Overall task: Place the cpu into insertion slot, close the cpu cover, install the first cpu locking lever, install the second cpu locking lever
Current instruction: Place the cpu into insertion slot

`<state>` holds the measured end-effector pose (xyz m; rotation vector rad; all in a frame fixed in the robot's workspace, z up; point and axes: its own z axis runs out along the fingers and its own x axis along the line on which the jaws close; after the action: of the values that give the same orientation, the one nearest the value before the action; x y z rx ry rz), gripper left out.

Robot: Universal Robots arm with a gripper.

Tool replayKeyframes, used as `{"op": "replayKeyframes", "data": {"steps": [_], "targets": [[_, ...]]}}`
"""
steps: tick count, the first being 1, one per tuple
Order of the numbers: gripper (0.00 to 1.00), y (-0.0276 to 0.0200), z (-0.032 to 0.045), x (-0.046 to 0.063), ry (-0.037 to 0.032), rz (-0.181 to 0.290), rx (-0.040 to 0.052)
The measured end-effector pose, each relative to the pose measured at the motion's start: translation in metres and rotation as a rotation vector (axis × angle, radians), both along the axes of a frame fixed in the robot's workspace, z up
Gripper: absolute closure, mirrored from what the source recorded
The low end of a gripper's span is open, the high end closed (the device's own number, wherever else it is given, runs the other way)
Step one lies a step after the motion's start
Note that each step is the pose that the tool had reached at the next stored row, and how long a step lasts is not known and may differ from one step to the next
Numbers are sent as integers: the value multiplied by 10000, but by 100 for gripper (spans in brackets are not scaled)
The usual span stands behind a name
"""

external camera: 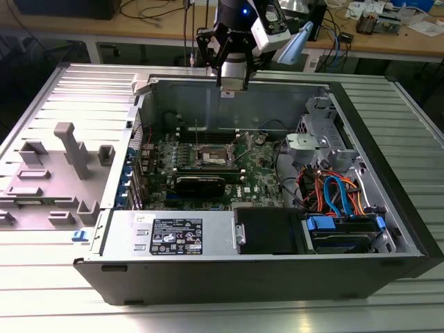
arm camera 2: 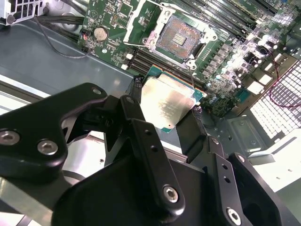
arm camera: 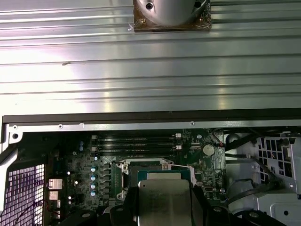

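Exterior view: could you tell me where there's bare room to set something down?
Bare: the ribbed silver metal table before the black computer case and at the exterior view's right. Crowded: grey plastic fixtures at the exterior view's left, coloured cables inside it.

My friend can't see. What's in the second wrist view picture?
The black gripper holds the cpu, a flat silver square, by its edges. Beyond it the insertion slot sits open and empty on the green motherboard.
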<state>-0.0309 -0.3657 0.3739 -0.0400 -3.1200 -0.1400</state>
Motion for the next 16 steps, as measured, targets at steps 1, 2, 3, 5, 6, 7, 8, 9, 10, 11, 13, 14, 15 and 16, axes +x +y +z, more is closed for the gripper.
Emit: {"op": "replayKeyframes", "data": {"steps": [1,2,3,5,6,7,8,9,10,11,13,14,15,16], "targets": [[45,0,0,0,-1,0,0],[45,0,0,0,0,0,0],[45,0,0,0,0,0,0],[45,-1,0,0,0,0,0],[45,-1,0,0,0,0,0],[45,-1,0,0,0,-1,0],[45,-1,0,0,0,-12,-1],[45,-1,-1,0,0,-70,-2],[45,-1,-2,1,1,-178,-5],[45,-1,-4,0,1,-351,-7],[45,-1,-7,0,1,-484,-6],[45,-1,-7,0,0,-485,-6],[45,-1,-7,0,0,-486,-6],[45,-1,-7,0,0,-486,-6]]}}
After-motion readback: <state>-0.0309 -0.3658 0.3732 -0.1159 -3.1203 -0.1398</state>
